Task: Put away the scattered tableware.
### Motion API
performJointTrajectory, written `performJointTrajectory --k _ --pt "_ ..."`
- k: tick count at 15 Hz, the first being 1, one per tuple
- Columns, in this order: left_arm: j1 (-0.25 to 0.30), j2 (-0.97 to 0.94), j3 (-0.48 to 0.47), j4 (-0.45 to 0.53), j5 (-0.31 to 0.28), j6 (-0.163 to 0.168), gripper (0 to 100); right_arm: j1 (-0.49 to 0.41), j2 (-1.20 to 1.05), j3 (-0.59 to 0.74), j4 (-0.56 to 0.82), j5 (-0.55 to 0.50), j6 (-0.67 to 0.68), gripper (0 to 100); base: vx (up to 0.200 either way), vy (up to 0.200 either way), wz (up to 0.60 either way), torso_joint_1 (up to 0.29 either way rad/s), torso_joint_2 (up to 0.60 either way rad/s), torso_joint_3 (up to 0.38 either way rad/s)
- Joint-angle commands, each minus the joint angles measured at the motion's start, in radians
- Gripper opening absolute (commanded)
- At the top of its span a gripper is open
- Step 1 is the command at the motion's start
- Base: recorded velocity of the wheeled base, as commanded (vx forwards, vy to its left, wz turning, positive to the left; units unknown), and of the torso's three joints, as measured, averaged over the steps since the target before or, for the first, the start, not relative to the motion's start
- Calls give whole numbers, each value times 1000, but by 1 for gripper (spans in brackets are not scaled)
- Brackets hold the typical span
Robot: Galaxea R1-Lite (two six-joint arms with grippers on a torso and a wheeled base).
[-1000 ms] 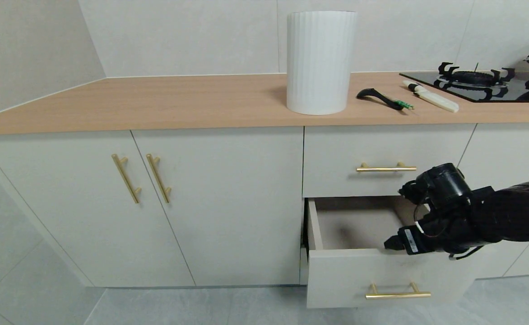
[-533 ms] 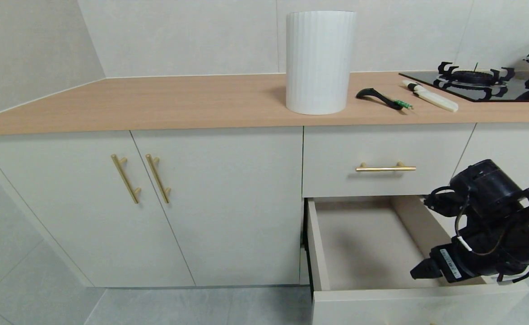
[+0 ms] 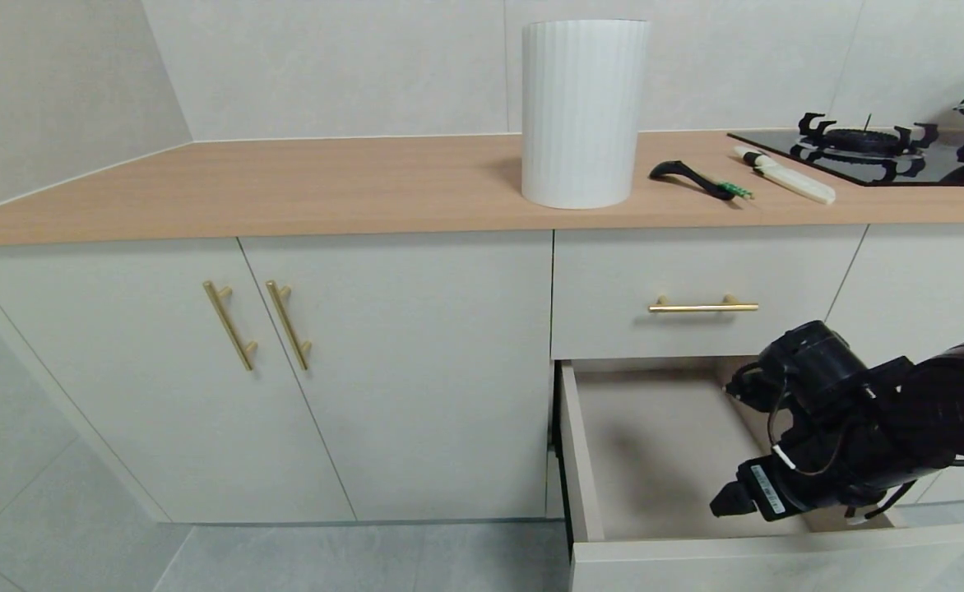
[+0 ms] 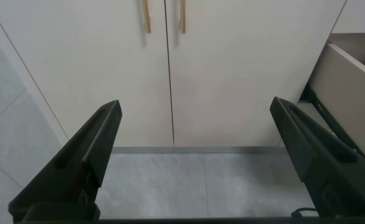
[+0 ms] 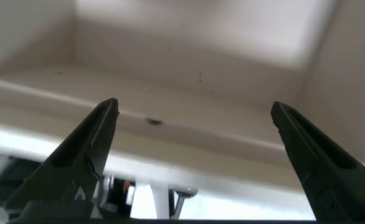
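- The wooden countertop (image 3: 285, 185) is backed by tiled walls. A white ribbed canister (image 3: 582, 115), a black ladle (image 3: 690, 178) and a white utensil (image 3: 785, 175) are laid on it beside the hob (image 3: 868, 148).
- The lower drawer (image 3: 574, 452) is cut off at its front.
- The left gripper (image 4: 195, 104) is spread wide. The right gripper (image 5: 194, 107), also wide, is held over the drawer.
- Since one second ago, the drawer has been pulled farther out.

The right arm (image 3: 934, 411) sits at 4 o'clock, its right pincer (image 3: 725, 501) aimed toward 8 o'clock, fingers spread wide. The left pincer (image 4: 195, 107) gapes equally wide.
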Motion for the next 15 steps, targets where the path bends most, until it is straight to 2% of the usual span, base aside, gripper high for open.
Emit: performJointTrajectory --k 1,6,8,15 --pt "0 0 0 0 0 0 100 12 56 13 -1 2 -1 100 0 0 0 0 0 0" --pt "0 0 0 0 2 0 100 21 30 55 9 6 -10 100 0 0 0 0 0 0" --pt "0 0 0 0 2 0 100 40 17 61 55 5 -10 100 0 0 0 0 0 0" --pt "0 0 0 0 0 0 100 137 2 53 335 6 -10 100 0 0 0 0 0 0"
